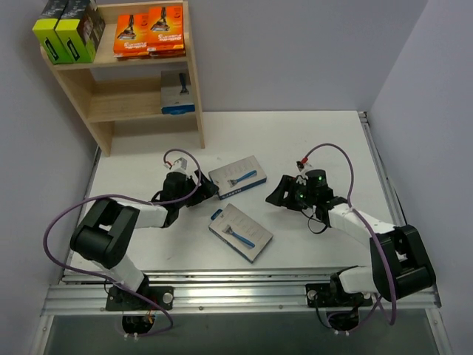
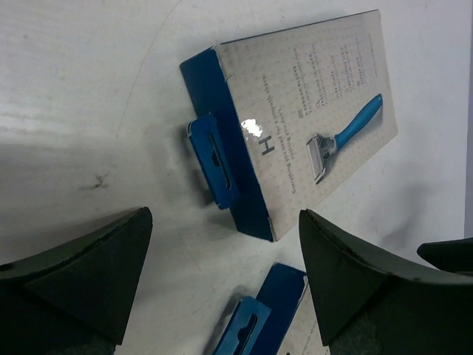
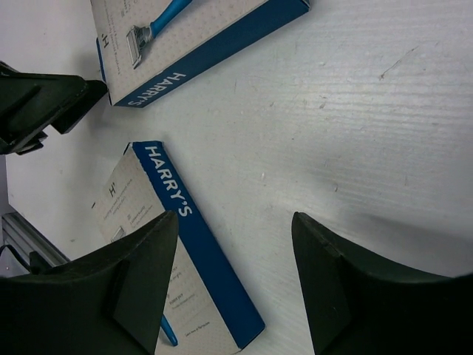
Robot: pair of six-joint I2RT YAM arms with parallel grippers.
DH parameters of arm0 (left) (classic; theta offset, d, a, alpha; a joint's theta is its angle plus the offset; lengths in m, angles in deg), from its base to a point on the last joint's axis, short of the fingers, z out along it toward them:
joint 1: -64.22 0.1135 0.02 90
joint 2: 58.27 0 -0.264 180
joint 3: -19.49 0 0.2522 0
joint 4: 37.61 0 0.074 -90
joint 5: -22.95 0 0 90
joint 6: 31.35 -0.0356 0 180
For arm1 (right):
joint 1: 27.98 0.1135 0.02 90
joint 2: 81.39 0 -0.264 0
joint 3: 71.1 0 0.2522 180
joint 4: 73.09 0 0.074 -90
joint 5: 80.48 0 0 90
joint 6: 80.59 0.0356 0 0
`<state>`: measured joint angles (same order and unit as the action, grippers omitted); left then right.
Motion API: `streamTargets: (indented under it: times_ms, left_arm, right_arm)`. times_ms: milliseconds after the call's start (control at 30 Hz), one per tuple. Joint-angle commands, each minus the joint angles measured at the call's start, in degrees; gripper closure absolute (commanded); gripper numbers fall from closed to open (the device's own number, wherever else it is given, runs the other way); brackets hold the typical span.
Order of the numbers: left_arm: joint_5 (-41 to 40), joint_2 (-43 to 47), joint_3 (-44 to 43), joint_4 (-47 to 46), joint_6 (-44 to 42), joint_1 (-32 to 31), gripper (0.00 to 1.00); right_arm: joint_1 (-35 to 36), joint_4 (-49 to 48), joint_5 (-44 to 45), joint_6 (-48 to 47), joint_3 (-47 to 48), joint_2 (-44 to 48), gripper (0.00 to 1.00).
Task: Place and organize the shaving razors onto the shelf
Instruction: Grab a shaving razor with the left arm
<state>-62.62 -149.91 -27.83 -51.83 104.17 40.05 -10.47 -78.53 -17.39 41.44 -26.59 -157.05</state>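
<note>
Left gripper point(image 2: 225, 222), matte black, flat grey card point(image 2: 318, 111)

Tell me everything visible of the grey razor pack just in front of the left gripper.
The grey razor pack is a flat box, cardboard by its look: pale dotted face printed with a blue-handled razor, dark blue sides, a blue hang tab at one short end. It lies face up on the white table, tab toward the open left gripper, which seems not to touch it.

Even bright light, blurred near claws
</note>
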Motion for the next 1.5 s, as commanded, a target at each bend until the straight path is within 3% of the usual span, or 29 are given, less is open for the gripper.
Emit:
streamTargets:
  times_ms: [0,633,833,1067,1467]
  left_arm:
    - [3.22,-5.02,-1.86,-9.80,3.52,0.08,0.10]
    - [3.75,-13.04,-1.33,-18.86,6.43,1.22,0.63]
    - [3.83,-12.43,-3.17,-17.46,5.72,1.75,0.72]
    - [4.10,-7.35,-3.97,-13.24,4.32,2.28,0.97]
    - [1.20,8.12,-5.81,3.81,-2.27,2.28,0.98]
  right_arm:
    - [-0.99,-1.54,-0.59,-0.74,2.66,-0.72,0.42]
    - [-4.69,-2.16,-3.14,-2.41,2.66,-3.62,0.46]
    - [-5.13,-1.72,-3.32,-2.41,2.66,-3.36,0.47]
    - [-5.57,-0.93,-3.49,-2.15,3.36,-2.21,0.48]
    - [-5.57,-5.49,-6.39,2.59,0.55,0.95,0.41]
